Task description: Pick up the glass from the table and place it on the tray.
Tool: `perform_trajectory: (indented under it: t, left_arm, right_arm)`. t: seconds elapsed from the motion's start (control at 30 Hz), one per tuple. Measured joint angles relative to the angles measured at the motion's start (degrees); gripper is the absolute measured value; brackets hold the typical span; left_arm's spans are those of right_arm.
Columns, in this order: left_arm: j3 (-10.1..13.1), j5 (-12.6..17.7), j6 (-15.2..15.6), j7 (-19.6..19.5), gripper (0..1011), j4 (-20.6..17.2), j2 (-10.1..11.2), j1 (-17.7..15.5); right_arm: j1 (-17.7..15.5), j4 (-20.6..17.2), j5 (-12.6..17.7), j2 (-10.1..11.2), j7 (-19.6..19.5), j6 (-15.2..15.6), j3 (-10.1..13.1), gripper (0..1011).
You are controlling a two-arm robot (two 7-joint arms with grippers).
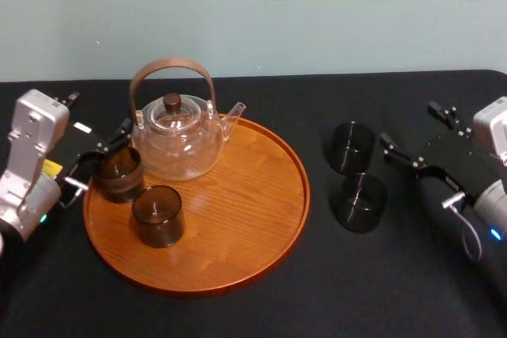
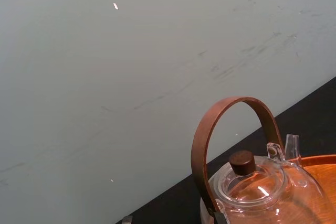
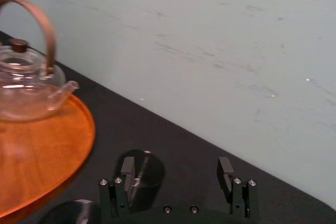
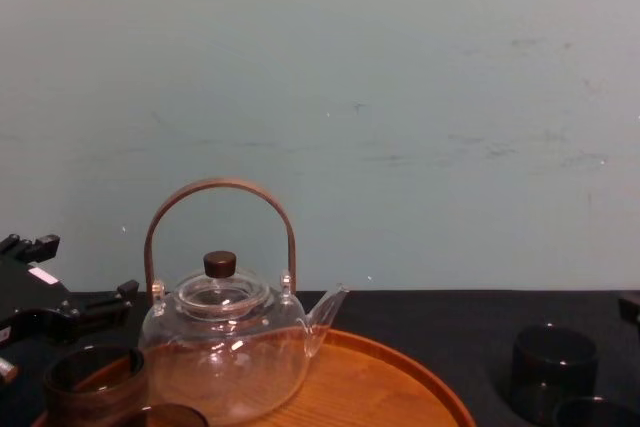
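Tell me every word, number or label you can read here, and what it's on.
No text can be read.
The yellow sticker on the left arm: too small to read.
The white tag on the same arm: blurred; cannot tell whether it carries print.
The teapot and the tray: no marks seen.

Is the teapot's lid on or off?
On. The lid with its dark knob sits in the glass teapot's top opening.
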Motion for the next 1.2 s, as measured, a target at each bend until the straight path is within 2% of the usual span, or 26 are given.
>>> perform_trajectory:
  t: [0.2, 0.47, 0.9, 1.2]
  left_arm:
    - [0.00, 0.00, 0.00, 0.00, 1001, 0.00, 0.00, 0.00]
    - [0.00, 0.00, 0.00, 0.00, 1001, 0.00, 0.00, 0.00]
    - [0.00, 0.00, 0.00, 0.00, 1001, 0.00, 0.00, 0.00]
    - [0.00, 0.00, 0.00, 0.00, 1001, 0.00, 0.00, 0.00]
  right_arm:
    - [-4.66, -4.60, 1.13, 1.09, 1.11, 0.72, 1.04, 1002]
    - [-8.94, -8.21, 3.80, 1.55, 4.00, 2.13, 1.76, 1002]
    - [-12.22, -9.52, 5.63, 0.61, 6.64, 3.42, 3.36, 1003]
    - [-13.26, -9.18, 4.50, -0.34, 6.10, 4.51, 4.89, 1002]
